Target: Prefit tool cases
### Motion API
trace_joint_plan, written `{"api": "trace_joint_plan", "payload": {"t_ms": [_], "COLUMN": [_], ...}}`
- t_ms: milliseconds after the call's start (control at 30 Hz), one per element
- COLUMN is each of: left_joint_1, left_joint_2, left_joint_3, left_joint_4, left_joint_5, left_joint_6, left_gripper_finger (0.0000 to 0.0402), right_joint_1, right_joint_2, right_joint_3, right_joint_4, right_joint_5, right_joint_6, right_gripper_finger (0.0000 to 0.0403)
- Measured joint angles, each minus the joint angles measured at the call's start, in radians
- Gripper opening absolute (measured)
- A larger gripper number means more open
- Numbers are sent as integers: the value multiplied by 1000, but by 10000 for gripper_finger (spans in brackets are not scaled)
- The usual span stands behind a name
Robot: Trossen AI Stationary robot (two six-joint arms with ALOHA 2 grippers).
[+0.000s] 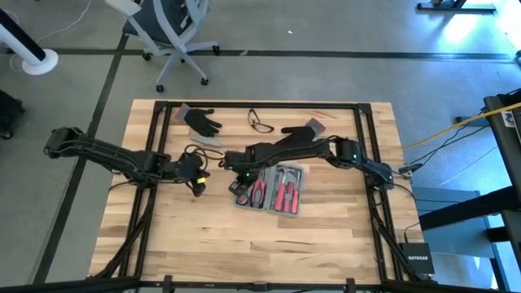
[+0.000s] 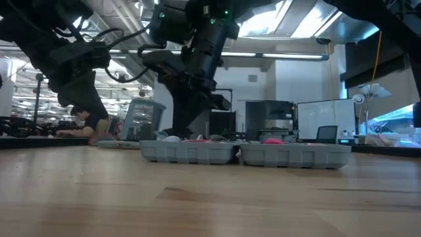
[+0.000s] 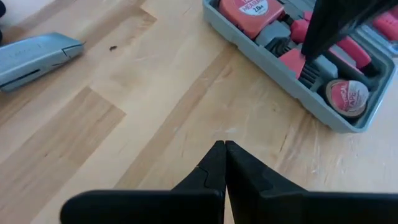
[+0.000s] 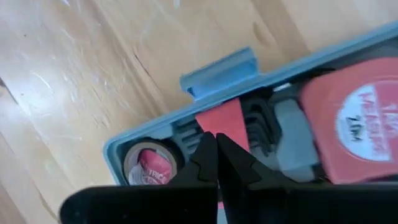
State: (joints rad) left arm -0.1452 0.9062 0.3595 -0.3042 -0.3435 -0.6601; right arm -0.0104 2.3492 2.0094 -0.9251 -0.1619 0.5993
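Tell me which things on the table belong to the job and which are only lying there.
For the job:
- open blue-grey plastic tool case, red-handled tools inside
- right gripper, shut, over the case
- left gripper, shut, beside it

Lying about:
- two black gloves
- clear safety glasses
- grey utility knife

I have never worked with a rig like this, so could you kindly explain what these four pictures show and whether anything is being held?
It is a robot with two dark arms at a wooden table. One picture looks straight down, one looks level across the tabletop, and two come from cameras on the wrists. The open tool case lies mid-table, holding pliers, a red tape measure and a roll of tape. Behind it lie two black gloves and glasses; a grey utility knife lies to the left. The right gripper is shut, its tips above the tools in the case. The left gripper is shut over bare wood beside the case. Neither visibly holds anything.
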Motion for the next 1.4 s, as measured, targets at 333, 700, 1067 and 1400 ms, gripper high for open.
{"api": "trace_joint_plan", "payload": {"t_ms": [333, 700, 1067, 1400], "left_joint_1": [-6, -6, -6, -3], "left_joint_2": [0, 0, 0, -1], "left_joint_3": [-8, -7, -6, -6], "left_joint_4": [-3, 2, 2, 1], "left_joint_5": [-2, -8, -8, -19], "left_joint_6": [-44, -40, -40, -18], "left_gripper_finger": [0, 0, 0, 0], "right_joint_1": [3, -37, -9, -20], "right_joint_2": [80, -88, 52, 52], "right_joint_3": [-20, 51, -17, 10], "right_joint_4": [76, 37, 26, -13], "right_joint_5": [-24, 99, 55, 53], "right_joint_6": [-6, -21, -27, -53], "right_gripper_finger": [0, 0, 0, 0]}}
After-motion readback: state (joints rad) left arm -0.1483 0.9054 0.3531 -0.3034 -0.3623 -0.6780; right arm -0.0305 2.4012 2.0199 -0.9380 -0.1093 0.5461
